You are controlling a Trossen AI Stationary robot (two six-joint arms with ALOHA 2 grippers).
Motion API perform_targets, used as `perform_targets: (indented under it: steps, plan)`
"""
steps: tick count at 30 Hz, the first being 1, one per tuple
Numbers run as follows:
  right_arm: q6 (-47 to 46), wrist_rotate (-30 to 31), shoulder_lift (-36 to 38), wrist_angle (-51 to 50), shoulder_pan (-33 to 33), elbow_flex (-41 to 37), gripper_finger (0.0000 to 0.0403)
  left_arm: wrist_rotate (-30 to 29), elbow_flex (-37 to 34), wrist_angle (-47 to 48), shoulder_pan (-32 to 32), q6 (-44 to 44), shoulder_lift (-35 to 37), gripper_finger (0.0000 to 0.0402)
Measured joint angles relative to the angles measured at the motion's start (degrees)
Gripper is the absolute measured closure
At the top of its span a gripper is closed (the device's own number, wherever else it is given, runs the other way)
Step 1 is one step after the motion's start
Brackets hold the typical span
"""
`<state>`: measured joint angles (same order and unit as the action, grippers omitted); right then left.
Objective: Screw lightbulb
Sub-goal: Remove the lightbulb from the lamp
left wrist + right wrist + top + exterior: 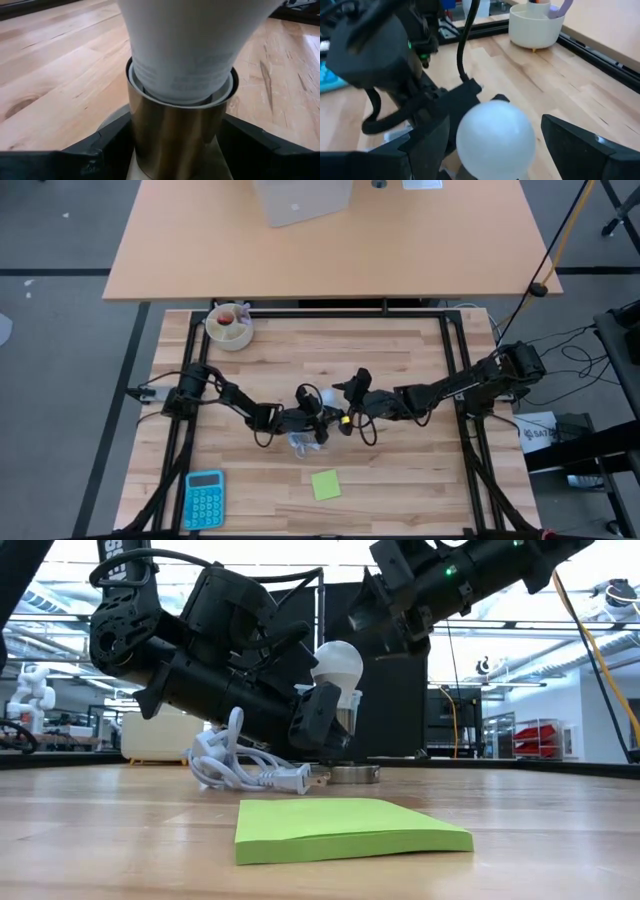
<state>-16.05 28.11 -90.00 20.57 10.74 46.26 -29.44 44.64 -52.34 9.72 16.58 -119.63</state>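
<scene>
The white lightbulb point(337, 660) stands upright with its narrow end in a brass-coloured socket sleeve point(177, 132), which rises from a round grey disc point(354, 774) on the wooden table. My left gripper point(312, 420) comes in low from the table's left and is shut on the sleeve. My right gripper point(348, 398) comes from the right, higher up, and is open. Its fingers point(580, 145) stand on either side of the bulb's globe point(495, 137), with a gap showing at one finger. My left gripper pinches the socket sleeve point(150, 145) between its two fingers point(100, 150), below the sleeve's rim. The fingers come nearly level from the table's left, tipped slightly down. The sleeve stands upright on its disc, with the bulb's neck point(182, 75) sitting in it.
A coiled white cable with a plug point(245, 765) lies beside the socket. A green sticky-note pad point(325, 484) lies toward the near edge, a blue calculator point(204, 498) at near left, and a white bowl point(230, 327) at far left. Black frame rails point(455, 360) border the table.
</scene>
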Motion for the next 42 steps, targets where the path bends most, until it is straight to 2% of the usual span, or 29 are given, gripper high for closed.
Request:
perform_targets:
  steps: [13,18,37,42]
  plan:
    - [7.88,-7.98,-0.04,-2.24,-3.21,0.00,0.0094,0.15,0.04,-0.02,0.00,-0.33,0.00,0.0133]
    - [9.19,-13.13,-0.04,-2.44,-4.64,0.00,0.0097,0.42,0.04,-0.04,0.00,-0.32,0.00,0.0133]
    - [13.83,-31.82,-0.01,-3.01,-6.73,0.00,0.0105,7.68,0.04,-0.79,0.22,-2.66,0.11,0.0133]
    - [13.79,-32.05,-0.02,-2.73,-6.63,0.00,0.0105,8.19,0.04,-0.94,0.22,-3.09,0.11,0.0134]
